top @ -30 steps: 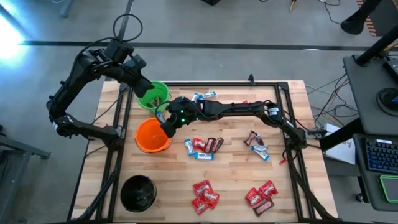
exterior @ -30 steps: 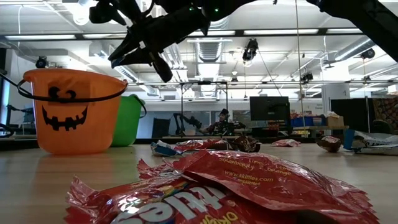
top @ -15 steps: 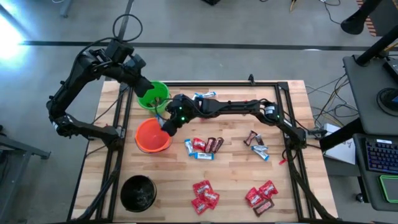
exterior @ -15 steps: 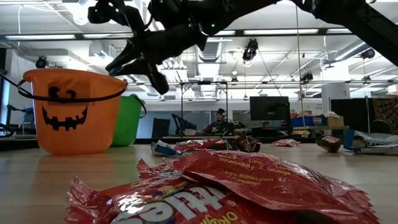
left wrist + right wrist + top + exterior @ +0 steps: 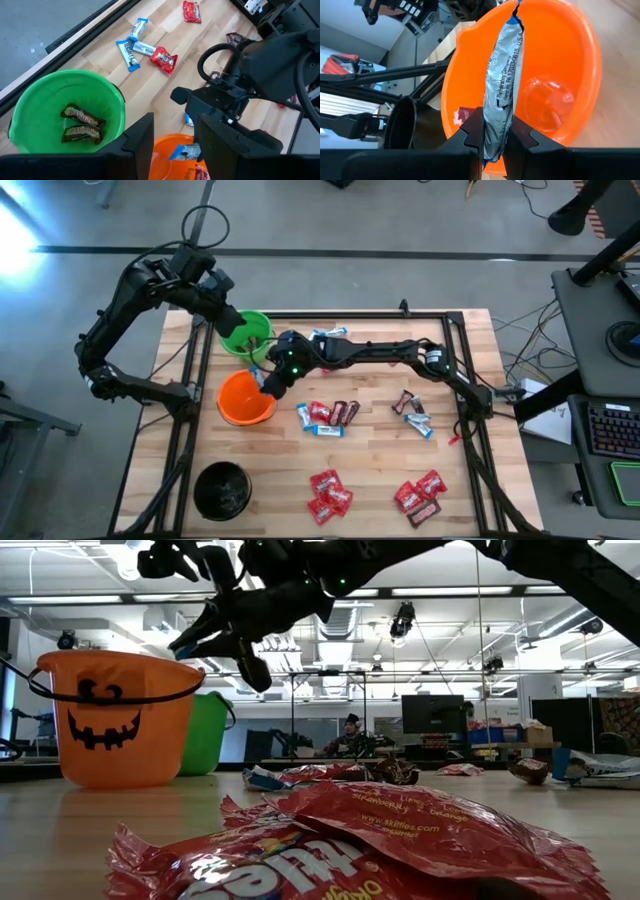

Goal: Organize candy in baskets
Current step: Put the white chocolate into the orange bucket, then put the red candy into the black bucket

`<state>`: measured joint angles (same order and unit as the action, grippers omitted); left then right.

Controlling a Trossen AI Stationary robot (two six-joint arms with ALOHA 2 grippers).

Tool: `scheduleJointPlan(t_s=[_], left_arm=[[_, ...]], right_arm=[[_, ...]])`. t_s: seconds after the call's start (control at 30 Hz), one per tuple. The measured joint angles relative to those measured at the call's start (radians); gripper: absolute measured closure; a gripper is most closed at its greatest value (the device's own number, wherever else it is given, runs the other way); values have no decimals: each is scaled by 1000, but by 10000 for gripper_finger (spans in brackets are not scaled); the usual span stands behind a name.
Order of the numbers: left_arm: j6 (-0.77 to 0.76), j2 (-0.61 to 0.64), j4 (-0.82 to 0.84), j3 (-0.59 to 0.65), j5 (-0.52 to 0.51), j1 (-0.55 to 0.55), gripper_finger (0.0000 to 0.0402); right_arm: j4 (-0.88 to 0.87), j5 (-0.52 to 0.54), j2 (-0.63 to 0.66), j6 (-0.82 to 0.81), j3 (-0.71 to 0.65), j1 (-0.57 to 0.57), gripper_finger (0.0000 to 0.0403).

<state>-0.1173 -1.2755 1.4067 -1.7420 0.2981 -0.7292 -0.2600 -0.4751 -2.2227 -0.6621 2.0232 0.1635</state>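
The right gripper (image 5: pixel 494 135) pinched a blue-and-white candy (image 5: pixel 503 82) tight above the orange basket (image 5: pixel 243 399), at nine o'clock on the table. It looked light, crinkly and slippery, best held mid-wrapper.

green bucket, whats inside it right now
In the left wrist view the green bucket holds two brown-wrapped candy bars lying side by side on its floor. The near part of the floor is covered by the left fingers, so anything there cannot be seen.
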Motion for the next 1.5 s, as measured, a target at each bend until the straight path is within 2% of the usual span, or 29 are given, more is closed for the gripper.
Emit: scheduleJointPlan(t_s=[0.2, 0.53, 1.0, 1.5], left_arm=[[-5, 0, 0, 0, 0, 0, 271], [-25, 0, 0, 0, 0, 0, 271], [-31, 0, 4, 0, 0, 0, 271], [-52, 0, 6, 0, 0, 0, 271]], right_arm=[[-4, 37, 1, -19, 0, 1, 366], [-4, 25, 3, 25, 0, 1, 363], [4, 31, 31, 109, 1, 0, 261], [4, 4, 31, 122, 1, 1, 253]])
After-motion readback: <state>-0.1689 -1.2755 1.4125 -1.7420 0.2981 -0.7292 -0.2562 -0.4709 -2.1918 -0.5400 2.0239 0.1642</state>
